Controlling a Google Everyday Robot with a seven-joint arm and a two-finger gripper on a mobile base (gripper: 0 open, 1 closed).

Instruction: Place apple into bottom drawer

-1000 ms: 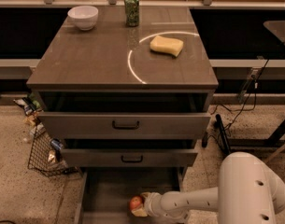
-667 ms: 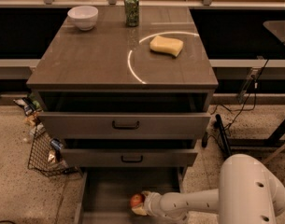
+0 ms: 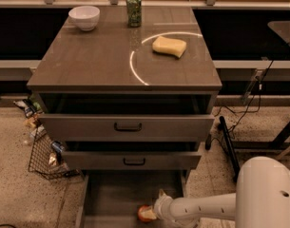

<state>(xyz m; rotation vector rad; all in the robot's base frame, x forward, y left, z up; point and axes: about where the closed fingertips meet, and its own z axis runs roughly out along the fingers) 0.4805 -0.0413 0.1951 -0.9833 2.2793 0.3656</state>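
Note:
The apple [image 3: 146,213], red-orange, sits low in the open bottom drawer [image 3: 117,194], a wide shallow grey-brown tray pulled out at the foot of the cabinet. My gripper [image 3: 155,209] reaches in from the right on a white arm and is right at the apple's right side, over the drawer floor near its front right. One fingertip covers part of the apple; the other stands clear of it.
Two upper drawers with black handles [image 3: 128,127] stand partly open above. On the cabinet top are a white bowl [image 3: 84,17], a green can [image 3: 133,9] and a yellow sponge [image 3: 169,46]. A wire basket [image 3: 44,153] with clutter stands on the floor at the left. Cables lie at the right.
The apple and my gripper have stayed at about the same spot in the bottom drawer; the gripper has opened fully.

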